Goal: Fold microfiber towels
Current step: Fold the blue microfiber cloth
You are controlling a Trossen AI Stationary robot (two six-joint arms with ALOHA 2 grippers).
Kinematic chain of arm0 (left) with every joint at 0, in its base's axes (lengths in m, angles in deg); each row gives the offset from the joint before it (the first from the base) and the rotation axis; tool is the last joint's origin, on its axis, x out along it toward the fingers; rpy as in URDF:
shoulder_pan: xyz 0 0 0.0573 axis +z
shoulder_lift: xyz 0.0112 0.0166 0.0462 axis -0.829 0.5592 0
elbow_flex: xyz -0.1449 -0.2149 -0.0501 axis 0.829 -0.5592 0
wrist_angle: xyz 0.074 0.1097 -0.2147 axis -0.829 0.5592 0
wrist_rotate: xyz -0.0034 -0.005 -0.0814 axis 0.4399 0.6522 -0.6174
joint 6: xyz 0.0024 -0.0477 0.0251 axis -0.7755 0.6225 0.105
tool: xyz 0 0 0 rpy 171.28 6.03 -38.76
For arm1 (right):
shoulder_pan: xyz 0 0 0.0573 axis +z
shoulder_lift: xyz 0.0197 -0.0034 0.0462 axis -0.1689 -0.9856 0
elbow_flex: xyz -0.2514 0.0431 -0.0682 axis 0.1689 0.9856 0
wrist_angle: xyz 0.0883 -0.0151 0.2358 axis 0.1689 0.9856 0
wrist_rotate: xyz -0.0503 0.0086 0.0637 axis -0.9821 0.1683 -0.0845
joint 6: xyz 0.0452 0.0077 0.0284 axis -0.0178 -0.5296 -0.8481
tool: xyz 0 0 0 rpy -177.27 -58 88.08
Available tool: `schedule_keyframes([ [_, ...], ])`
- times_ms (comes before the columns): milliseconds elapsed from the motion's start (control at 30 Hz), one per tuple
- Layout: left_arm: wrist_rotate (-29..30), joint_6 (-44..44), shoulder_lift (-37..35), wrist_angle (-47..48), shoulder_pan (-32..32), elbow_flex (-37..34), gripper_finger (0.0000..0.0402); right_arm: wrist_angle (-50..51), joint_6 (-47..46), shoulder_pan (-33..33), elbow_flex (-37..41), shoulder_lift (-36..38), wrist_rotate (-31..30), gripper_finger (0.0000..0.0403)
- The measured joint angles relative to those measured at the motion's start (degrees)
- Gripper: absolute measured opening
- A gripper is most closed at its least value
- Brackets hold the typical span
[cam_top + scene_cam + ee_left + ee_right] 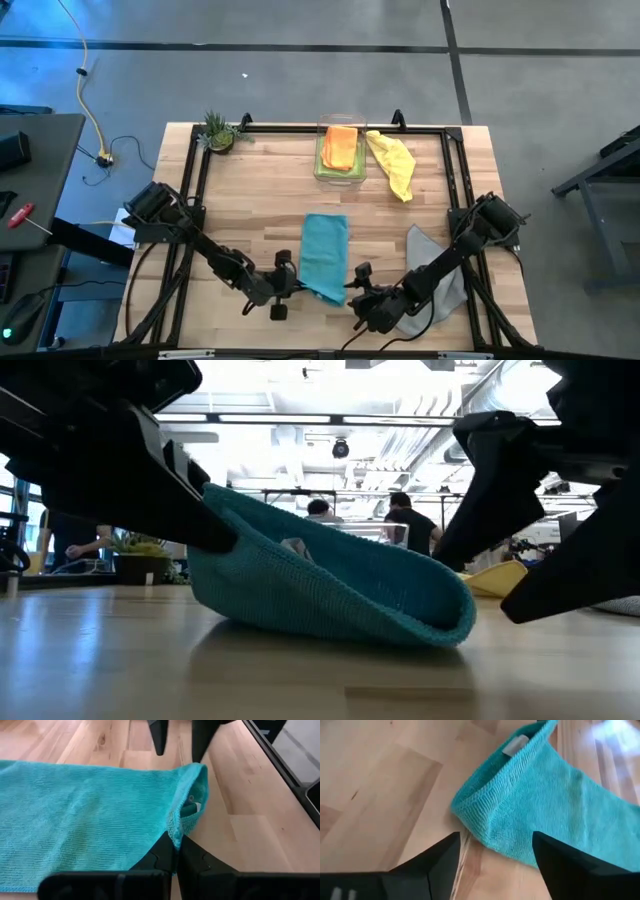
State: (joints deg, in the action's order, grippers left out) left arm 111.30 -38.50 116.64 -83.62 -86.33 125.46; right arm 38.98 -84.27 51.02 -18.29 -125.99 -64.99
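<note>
Nearest the front edge of the wooden worktop [260,190]: left gripper [283,290], jaws pressed together, pinching the near left corner of the teal towel [325,257]; right gripper [360,297] just beside the towel's near right corner, jaws spread, holding nothing. Teal towel lies folded in a long strip at centre, its near end doubled over. Grey towel [432,268] lies to the right, partly under the right arm. Farther back: clear bin [340,172] holding the orange towel [339,146] atop the lime green towel [328,161]; yellow towel [392,163] crumpled just beside the bin. Small potted plant [218,132] at the far left corner.
</note>
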Motion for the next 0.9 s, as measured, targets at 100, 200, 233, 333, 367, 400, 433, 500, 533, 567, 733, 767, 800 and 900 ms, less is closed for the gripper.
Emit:
schedule_keyframes([
  [100,0.0,0.1,0.0,0.0,0.0,0.0,0.0,-0.9,4.2,0.1,0.0,0.0,0.0,0.0246],
  [200,0.0,0.6,0.0,0.0,0.0,0.0,0.0,-3.0,10.2,0.7,0.0,0.0,-0.9,0.0237],
  [233,0.0,0.6,0.0,0.0,0.0,0.0,0.0,-3.5,11.8,0.8,0.0,0.0,-0.9,0.0231],
  [333,0.0,1.0,0.0,0.0,0.1,0.0,0.0,-4.1,13.0,0.8,0.0,-0.3,-0.2,0.0213],
  [367,0.0,1.1,0.0,0.0,0.1,0.0,0.0,-4.4,13.2,0.7,0.0,-0.7,-0.1,0.0208],
  [400,0.0,1.2,0.0,0.0,0.1,0.0,0.0,-4.5,14.0,0.7,0.0,-1.4,-0.1,0.0204],
  [433,0.0,1.2,0.0,0.0,0.1,0.0,0.0,-5.0,14.9,0.7,0.0,-2.3,-0.2,0.0201],
  [500,0.0,1.2,0.0,0.0,0.1,0.0,0.0,-6.8,17.2,0.8,0.0,-4.1,-1.5,0.0198],
  [533,0.0,1.2,0.0,0.0,0.1,0.0,0.0,-7.6,18.1,1.1,0.0,-4.5,-2.9,0.0197],
  [567,0.0,1.2,0.0,0.0,0.1,0.0,0.0,-8.4,18.7,1.2,-0.1,-4.8,-4.7,0.0197],
  [733,0.0,1.6,0.0,0.0,0.2,0.0,0.0,-10.6,20.2,1.2,-0.1,-5.1,-8.0,0.0187],
  [767,-0.1,1.6,0.0,0.0,0.3,0.0,0.0,-10.7,20.2,1.1,-0.1,-5.2,-7.0,0.018],
  [800,-0.2,1.6,0.0,0.0,0.3,0.0,0.0,-10.8,20.1,1.1,-0.1,-5.3,-5.9,0.0172],
  [900,-0.2,1.6,0.0,0.0,0.5,0.0,0.0,-11.3,20.0,1.1,-0.2,-5.6,-4.8,0.0139],
])
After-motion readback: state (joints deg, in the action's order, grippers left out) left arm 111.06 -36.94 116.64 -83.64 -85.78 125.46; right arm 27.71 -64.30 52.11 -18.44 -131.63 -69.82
